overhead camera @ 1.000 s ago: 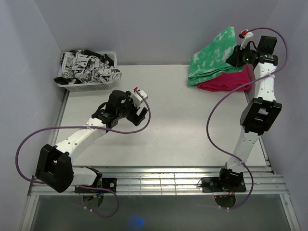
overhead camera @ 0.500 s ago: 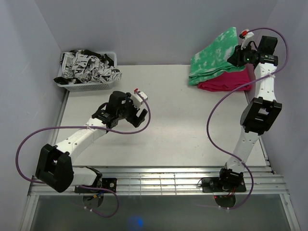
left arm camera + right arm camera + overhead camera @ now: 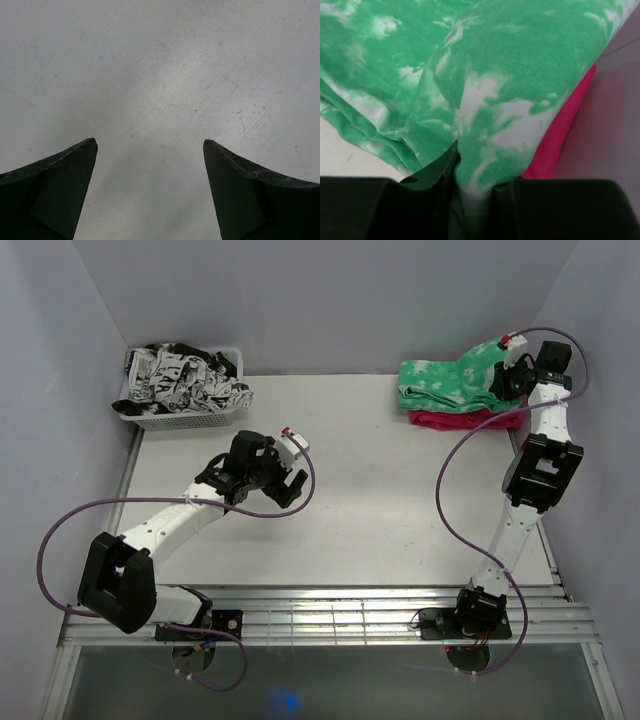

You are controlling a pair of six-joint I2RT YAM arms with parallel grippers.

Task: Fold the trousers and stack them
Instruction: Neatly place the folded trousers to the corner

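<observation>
Setting the trousers squarely on the pink cloth at upper right calls for the right gripper, jaws pinching a green fold, to lay it flat before release; the left gripper hangs centre-left, jaws spread over the counter.

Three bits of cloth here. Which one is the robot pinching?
The green-and-white trousers, pinched by the right gripper. The pink cloth lies under them; the black-and-white fabric sits in a basket.

The right gripper pinches a fold of the trousers, which lie over a pink cloth.
</observation>
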